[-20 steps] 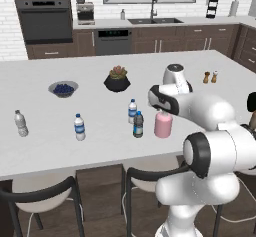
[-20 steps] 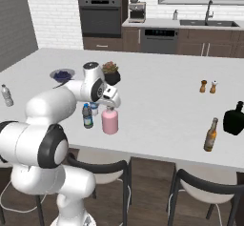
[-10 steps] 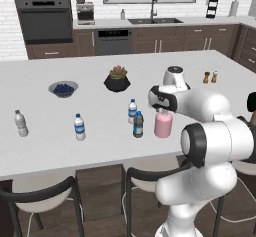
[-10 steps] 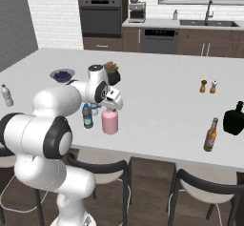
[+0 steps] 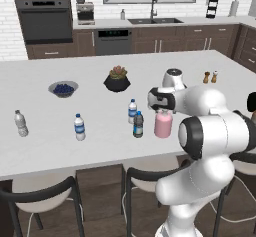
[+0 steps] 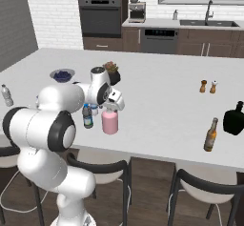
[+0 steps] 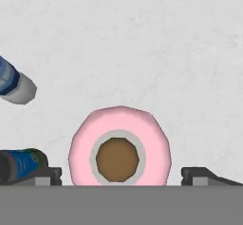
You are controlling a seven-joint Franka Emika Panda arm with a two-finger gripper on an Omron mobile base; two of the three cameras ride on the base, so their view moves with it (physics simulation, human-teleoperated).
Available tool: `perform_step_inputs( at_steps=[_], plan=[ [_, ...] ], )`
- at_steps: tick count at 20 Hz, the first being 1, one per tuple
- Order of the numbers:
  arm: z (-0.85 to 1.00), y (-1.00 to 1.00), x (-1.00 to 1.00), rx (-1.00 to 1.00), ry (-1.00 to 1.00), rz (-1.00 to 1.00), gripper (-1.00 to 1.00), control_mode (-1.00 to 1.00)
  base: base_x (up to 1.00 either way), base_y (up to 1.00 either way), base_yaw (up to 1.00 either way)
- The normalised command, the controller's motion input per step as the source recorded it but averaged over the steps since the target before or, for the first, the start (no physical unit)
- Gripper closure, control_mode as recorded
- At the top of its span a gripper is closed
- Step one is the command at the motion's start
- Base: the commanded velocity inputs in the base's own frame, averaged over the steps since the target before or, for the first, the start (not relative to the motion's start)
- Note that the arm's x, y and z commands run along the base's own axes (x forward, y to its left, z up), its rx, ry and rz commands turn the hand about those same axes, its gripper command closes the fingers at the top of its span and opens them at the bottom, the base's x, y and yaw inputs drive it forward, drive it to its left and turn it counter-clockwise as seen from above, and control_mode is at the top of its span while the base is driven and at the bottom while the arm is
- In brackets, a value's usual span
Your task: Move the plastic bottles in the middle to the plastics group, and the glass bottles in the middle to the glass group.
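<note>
You see the pink glass bottle standing mid-counter, just beside the dark-tinted plastic bottle and the clear plastic bottle. The gripper hangs directly above it, fingers spread wide either side, holding nothing.

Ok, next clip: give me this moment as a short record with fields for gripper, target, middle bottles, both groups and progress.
gripper: gripper open, directly above the pink bottle, one finger on each side
target: pink bottle upright on the counter, not lifted
middle bottles: clear plastic bottle and dark-tinted plastic bottle left of the pink one
plastics group: two water bottles at far left
glass group: brown bottle, black bottle
progress: nothing sorted yet
</note>
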Motion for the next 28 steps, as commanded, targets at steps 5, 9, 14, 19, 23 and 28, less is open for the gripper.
perform_step_inputs(
  at_steps=[5,9,14,19,23,28],
  plan=[
    [-0.15,0.0,0.09,0.0,-0.02,0.02,-1.0,-1.0,0.0,0.0,0.0],
    [-0.14,0.0,0.12,0.0,-0.09,0.04,-1.0,-1.0,0.0,0.0,0.0],
    [-0.17,0.0,0.0,-0.01,-0.08,0.02,1.0,-1.0,0.0,0.0,0.0],
    [-0.16,0.0,0.0,-0.02,-0.13,0.02,1.0,-1.0,0.0,0.0,0.0],
    [-0.16,-0.06,0.0,0.0,-0.03,0.02,1.0,-1.0,0.0,0.0,0.0],
    [0.09,-0.27,0.0,0.0,-0.05,-0.09,1.0,-1.0,0.0,0.0,0.0]
  ],
)
